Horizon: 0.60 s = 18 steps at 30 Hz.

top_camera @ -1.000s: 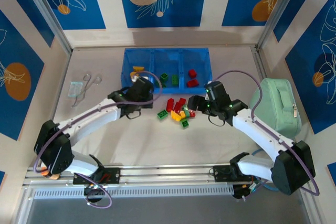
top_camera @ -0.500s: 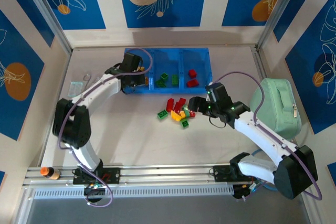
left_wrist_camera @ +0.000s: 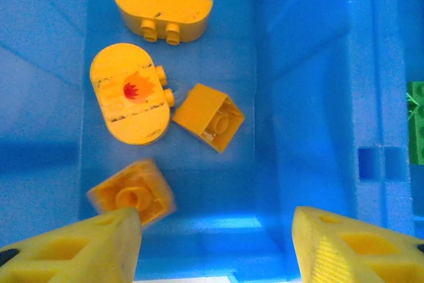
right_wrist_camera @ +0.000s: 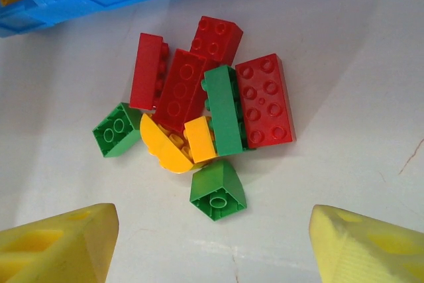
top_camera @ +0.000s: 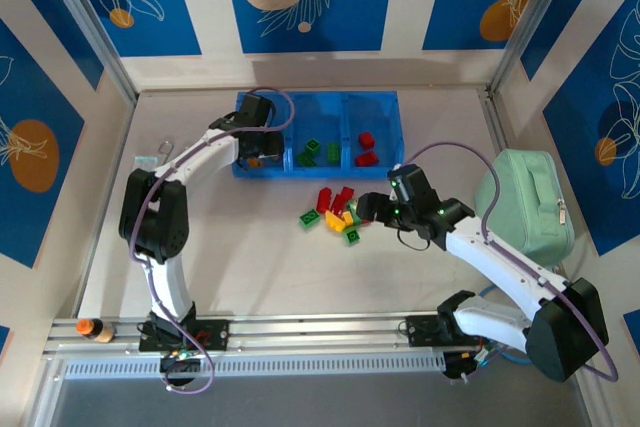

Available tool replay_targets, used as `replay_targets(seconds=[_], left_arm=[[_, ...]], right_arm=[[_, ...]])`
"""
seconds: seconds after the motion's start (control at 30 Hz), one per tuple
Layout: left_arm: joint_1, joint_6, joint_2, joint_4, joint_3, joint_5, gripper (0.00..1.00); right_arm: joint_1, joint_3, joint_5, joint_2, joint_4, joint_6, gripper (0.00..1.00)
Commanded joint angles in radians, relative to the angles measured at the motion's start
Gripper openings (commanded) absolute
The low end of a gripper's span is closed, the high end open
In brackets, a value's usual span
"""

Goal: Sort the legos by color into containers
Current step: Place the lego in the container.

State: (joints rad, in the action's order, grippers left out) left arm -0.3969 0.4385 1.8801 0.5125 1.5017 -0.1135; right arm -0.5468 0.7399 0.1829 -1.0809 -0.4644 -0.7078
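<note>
The blue tray has three compartments. Its left compartment holds several yellow-orange legos, among them a rounded one with a flame print and a blurred square one by my left finger. My left gripper hangs open over that compartment with nothing between its fingers. Green legos lie in the middle compartment, red ones in the right. On the table sits a pile of legos, red, green and yellow-orange. My right gripper stands open just short of a green sloped brick.
A mint-green zippered pouch lies at the right, close to the right arm. Small metal tools rest on the table left of the tray. A small bottle stands by the left base. Blue patterned walls enclose the table.
My left gripper swung from beside the pile up to the tray's left compartment, where it now stands open. The right gripper has edged slightly nearer the pile.
</note>
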Motion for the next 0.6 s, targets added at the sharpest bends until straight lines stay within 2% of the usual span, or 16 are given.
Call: replay_targets(seconds=[0.0, 0.23, 0.57], left_arm=[[0.002, 0.008, -0.105, -0.031, -0.029, 0.021, 0.62], [-0.026, 0.071, -0.31, -0.144, -0.259, 0.021, 0.63], [-0.095, 0.147, -0.587, -0.242, -0.615, -0.013, 0.63]], right_arm=[[-0.016, -0.009, 0.004, 0.015, -0.005, 0.005, 0.76], [-0.051, 0.032, -0.022, -0.024, 0.001, 0.091, 0.76], [-0.173, 0.197, -0.045, -0.218, -0.07, 0.28, 0.74]])
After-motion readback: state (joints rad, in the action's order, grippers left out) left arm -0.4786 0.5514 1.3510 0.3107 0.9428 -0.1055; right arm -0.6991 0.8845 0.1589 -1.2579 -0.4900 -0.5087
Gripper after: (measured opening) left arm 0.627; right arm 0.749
